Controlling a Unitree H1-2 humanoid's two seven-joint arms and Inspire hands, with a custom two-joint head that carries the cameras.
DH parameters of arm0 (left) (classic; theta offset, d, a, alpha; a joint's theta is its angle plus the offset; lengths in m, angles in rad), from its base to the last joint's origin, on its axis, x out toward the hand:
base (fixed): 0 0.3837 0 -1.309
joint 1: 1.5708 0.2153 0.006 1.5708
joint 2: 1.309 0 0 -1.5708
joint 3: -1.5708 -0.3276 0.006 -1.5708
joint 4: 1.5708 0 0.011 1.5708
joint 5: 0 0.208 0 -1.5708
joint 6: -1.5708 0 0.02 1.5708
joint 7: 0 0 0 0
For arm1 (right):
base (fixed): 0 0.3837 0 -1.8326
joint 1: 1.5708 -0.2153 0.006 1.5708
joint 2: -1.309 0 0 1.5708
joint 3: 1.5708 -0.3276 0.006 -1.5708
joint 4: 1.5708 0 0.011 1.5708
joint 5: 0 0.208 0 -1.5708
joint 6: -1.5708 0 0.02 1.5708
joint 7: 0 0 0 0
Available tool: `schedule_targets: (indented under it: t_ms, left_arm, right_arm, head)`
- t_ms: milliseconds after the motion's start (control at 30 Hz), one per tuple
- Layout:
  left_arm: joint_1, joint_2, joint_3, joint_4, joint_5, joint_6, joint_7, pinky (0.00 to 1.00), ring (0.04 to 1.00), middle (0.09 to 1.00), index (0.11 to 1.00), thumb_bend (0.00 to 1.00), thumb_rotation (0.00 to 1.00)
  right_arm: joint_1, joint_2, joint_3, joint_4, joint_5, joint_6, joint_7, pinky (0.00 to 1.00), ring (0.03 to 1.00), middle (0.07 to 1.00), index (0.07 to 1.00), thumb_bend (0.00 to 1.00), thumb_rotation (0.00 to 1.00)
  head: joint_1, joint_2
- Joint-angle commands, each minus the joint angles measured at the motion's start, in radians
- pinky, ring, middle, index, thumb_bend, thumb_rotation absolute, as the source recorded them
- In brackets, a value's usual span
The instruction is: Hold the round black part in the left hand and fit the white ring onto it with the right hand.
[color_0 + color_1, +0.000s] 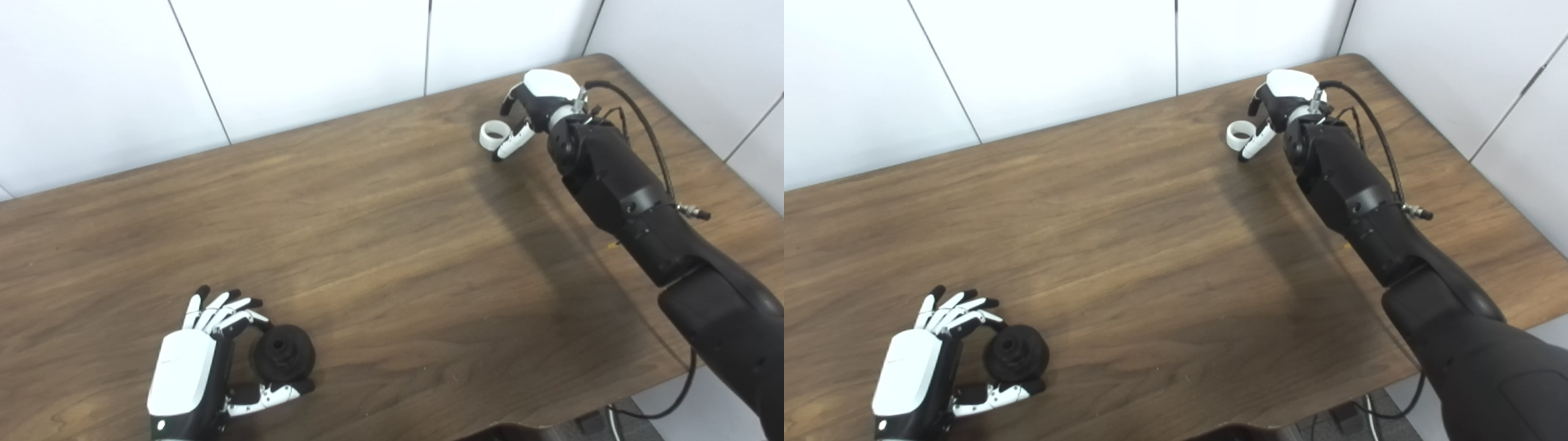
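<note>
Down at the near left of the wooden bench (pixel 380 233), seen from the left eye, the left robot hand (pixel 202 361) cups the round black part (pixel 285 353). That part is a squat, matte wheel-like piece with a raised hub and a hole in the middle; its flat face and short axis tip upward and toward the viewer. Fingers (pixel 236 312) curl over its far side and the thumb (pixel 269 393) lies along its near side, both touching it, so the left robot hand is grasping it. Far away, by the back right corner, the right robot hand (pixel 536 104) meets the white ring (pixel 495 134), a plain smooth band with its opening facing up; whether it is truly gripped I cannot tell. A wide stretch of bare wood lies between the two.

From the right eye, the black part (pixel 1017 361) sits close to the near edge, and the ring (pixel 1240 134) lies near the back edge by the white wall (pixel 1059 61), with the right arm (pixel 1353 196) stretched along the right side.
</note>
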Motion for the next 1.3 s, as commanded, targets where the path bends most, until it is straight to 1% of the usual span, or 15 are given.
schedule_targets:
  t_ms: [0,200,333,500,667,833,1067,1267]
  left_arm:
    - [0.021,0.000,-0.005,0.008,0.015,0.007,0.003,1.00,0.870,0.765,0.485,0.52,0.05]
    - [0.020,0.001,-0.006,0.011,0.018,0.005,0.005,1.00,0.870,0.767,0.485,0.52,0.05]
    - [0.023,0.002,-0.007,0.008,0.016,0.002,0.006,1.00,0.872,0.767,0.485,0.52,0.05]
    - [0.026,-0.002,-0.007,0.003,0.015,0.005,0.004,1.00,0.869,0.763,0.485,0.52,0.05]
    - [0.030,-0.004,-0.007,-0.007,0.017,0.013,-0.005,1.00,0.869,0.762,0.485,0.52,0.05]
    - [0.030,-0.008,-0.009,-0.010,0.016,0.020,-0.006,1.00,0.870,0.762,0.485,0.52,0.05]
    - [0.030,-0.013,-0.011,-0.010,0.017,0.019,-0.004,1.00,0.868,0.762,0.485,0.52,0.05]
    - [0.032,-0.014,-0.012,-0.016,0.017,0.022,-0.008,1.00,0.868,0.763,0.484,0.52,0.05]
  right_arm:
    - [-0.044,-0.023,0.002,-0.019,-0.005,0.000,-0.017,1.00,0.961,0.903,0.688,0.74,0.27]
    - [-0.048,-0.022,0.000,-0.020,0.002,-0.001,-0.016,0.99,0.958,0.898,0.684,0.73,0.28]
    - [-0.052,-0.013,-0.021,-0.016,0.009,0.002,-0.005,1.00,0.957,0.899,0.683,0.72,0.28]
    - [-0.061,0.000,-0.052,-0.002,-0.001,0.004,0.030,1.00,0.958,0.896,0.681,0.71,0.30]
    - [-0.070,-0.004,-0.058,0.005,-0.014,0.004,0.059,1.00,0.959,0.893,0.674,0.70,0.30]
    - [-0.073,-0.008,-0.074,-0.004,-0.003,0.004,0.082,1.00,0.959,0.881,0.661,0.71,0.29]
    - [-0.082,-0.012,-0.081,-0.003,-0.022,0.004,0.119,0.98,0.927,0.854,0.661,0.72,0.30]
    - [-0.087,0.009,-0.108,-0.001,-0.052,0.004,0.140,0.96,0.923,0.852,0.657,0.72,0.30]
  head:
    - [0.001,0.001]
    - [0.001,0.001]
    - [0.007,0.004]
    - [0.009,0.006]
    - [0.016,0.012]
    - [0.019,0.017]
    - [0.024,0.018]
    - [0.027,0.022]
